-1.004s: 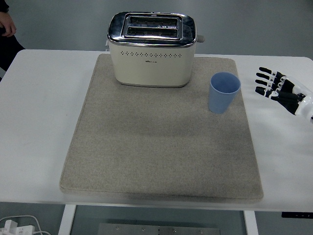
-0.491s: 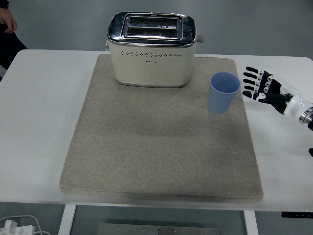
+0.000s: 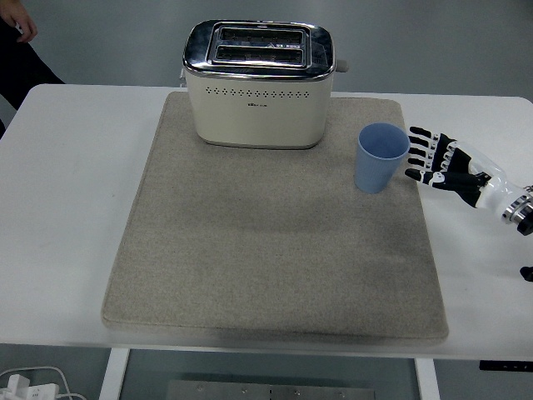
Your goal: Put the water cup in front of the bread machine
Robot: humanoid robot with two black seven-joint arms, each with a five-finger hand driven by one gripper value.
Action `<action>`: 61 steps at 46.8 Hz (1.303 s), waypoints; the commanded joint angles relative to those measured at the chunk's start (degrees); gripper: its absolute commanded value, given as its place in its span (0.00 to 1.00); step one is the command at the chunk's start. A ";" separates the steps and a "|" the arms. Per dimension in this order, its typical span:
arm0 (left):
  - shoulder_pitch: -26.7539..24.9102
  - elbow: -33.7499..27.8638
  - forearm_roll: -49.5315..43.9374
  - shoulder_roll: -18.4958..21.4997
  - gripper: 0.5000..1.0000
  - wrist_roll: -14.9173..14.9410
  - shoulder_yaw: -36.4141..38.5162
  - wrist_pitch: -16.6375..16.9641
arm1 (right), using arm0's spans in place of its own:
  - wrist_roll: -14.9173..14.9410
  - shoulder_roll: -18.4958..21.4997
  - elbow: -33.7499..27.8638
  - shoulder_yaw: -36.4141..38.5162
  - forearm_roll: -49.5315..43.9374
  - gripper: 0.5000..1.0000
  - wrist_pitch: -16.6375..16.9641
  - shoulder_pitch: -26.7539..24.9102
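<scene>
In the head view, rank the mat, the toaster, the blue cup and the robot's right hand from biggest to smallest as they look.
1. Beige mat, by far the largest.
2. Toaster.
3. Blue cup and right hand: they look much alike in size, so I would not rank one over the other.

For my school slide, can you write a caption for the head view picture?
Robot's open right hand reaches beside an upright blue cup, right of the toaster on a beige mat.

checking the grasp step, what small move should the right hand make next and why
Probably ease the right hand a little further left until its spread fingers wrap the blue cup. The hand sits just right of the cup, open and seemingly not yet touching, and the cup stands upright on the mat, right of the toaster.
</scene>
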 commanded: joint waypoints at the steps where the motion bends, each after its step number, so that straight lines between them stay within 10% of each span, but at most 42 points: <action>1: 0.00 0.00 0.01 0.00 1.00 0.01 0.00 0.00 | 0.05 -0.84 2.32 0.21 -0.18 0.86 -1.08 0.00; 61: 0.00 0.00 0.01 0.00 1.00 0.01 0.00 0.00 | -0.04 5.93 2.33 2.41 -3.35 0.85 -7.93 0.00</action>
